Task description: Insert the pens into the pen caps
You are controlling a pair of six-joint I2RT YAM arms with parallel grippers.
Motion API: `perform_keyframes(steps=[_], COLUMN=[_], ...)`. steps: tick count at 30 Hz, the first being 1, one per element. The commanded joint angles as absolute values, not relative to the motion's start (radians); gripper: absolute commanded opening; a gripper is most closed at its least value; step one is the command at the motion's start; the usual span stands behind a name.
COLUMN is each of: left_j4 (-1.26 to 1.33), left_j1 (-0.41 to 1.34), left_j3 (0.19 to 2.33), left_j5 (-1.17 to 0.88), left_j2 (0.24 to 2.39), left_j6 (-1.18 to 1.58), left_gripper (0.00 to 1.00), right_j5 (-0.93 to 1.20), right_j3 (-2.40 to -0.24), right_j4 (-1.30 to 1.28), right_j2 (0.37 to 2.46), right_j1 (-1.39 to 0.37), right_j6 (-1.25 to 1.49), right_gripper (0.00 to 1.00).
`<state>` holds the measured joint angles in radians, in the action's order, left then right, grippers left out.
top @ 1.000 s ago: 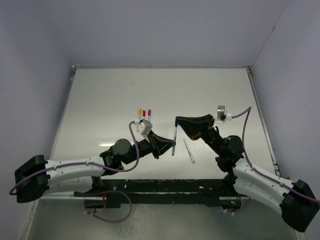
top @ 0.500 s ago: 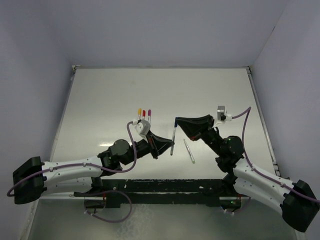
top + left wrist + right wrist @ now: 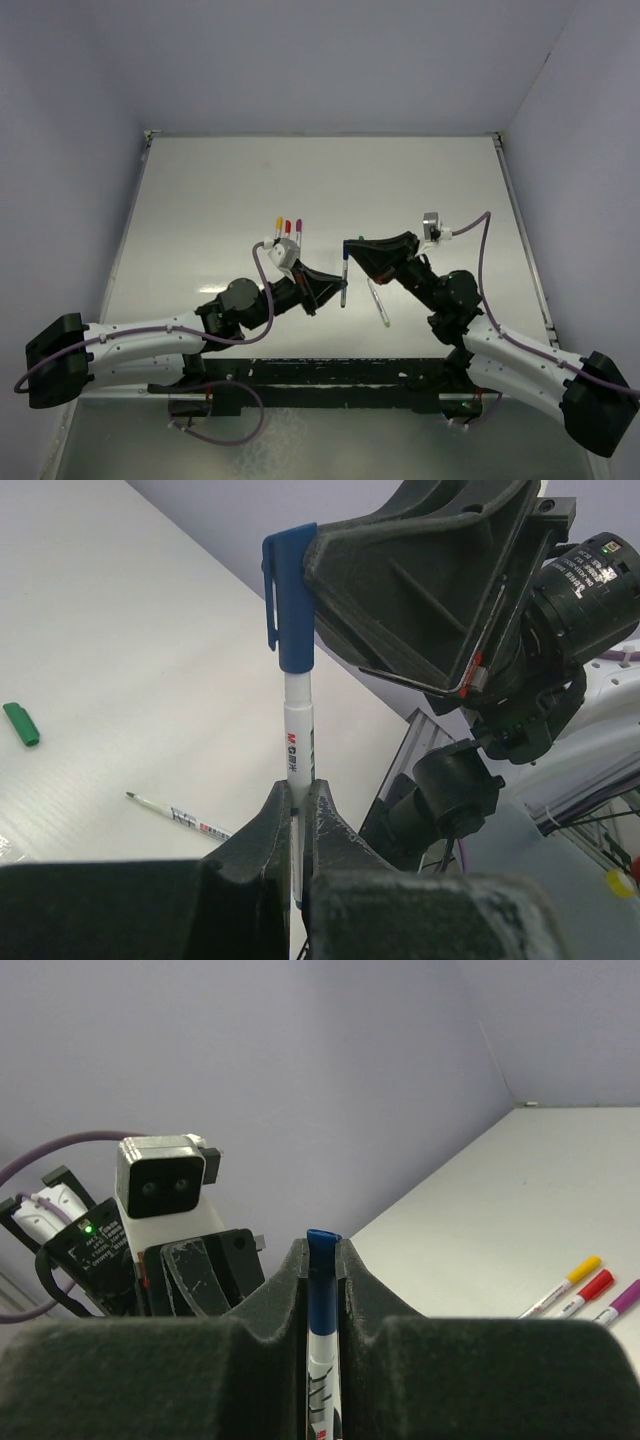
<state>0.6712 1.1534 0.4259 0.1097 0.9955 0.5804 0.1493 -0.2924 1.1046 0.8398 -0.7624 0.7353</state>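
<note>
My left gripper (image 3: 341,291) is shut on a white pen (image 3: 298,742) and holds it upright above the table. A blue cap (image 3: 290,600) sits on the pen's top end. My right gripper (image 3: 350,246) is shut on that blue cap (image 3: 321,1275), with the jaws pinching both its sides. In the left wrist view, my left gripper (image 3: 298,792) pinches the barrel low down. One uncapped pen (image 3: 380,305) lies on the table under my right arm. A green cap (image 3: 20,724) lies loose nearby.
Three capped pens, yellow (image 3: 278,226), red (image 3: 287,228) and purple (image 3: 298,229), lie side by side behind my left wrist. They also show in the right wrist view (image 3: 585,1293). The white table (image 3: 220,190) has raised edges and pale walls around it.
My right gripper has moved left with the blue cap to the top of the upright pen. The cap now sits on the pen. My left gripper shifted slightly.
</note>
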Motion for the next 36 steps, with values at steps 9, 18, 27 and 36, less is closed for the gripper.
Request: perform_keyframes(steps=[9,18,27,36], left_j4=[0.736,0.780,0.793,0.817], left_j1=[1.157,1.157,1.156,1.157], left_j3=[0.441,0.499,0.545,0.597], left_j5=[0.178,0.202,0.253,0.288], left_j2=[0.929,0.970,0.953,0.939], left_j6=[0.508,0.478,0.429,0.344], left_gripper=[0.00,0.00,0.00,0.00], right_j5=[0.190,0.229,0.162,0.099], right_j3=[-0.316,-0.299,-0.291,-0.286], right_j4=[0.952,0.895,0.748,0.663], right_j2=[0.806,0.848,0.819,0.831], right_j1=[-0.774,-0.785,-0.829,-0.882], right_j6=[0.726,0.720,0.666,0.631], right_gripper=[0.00,0.00,0.00,0.00])
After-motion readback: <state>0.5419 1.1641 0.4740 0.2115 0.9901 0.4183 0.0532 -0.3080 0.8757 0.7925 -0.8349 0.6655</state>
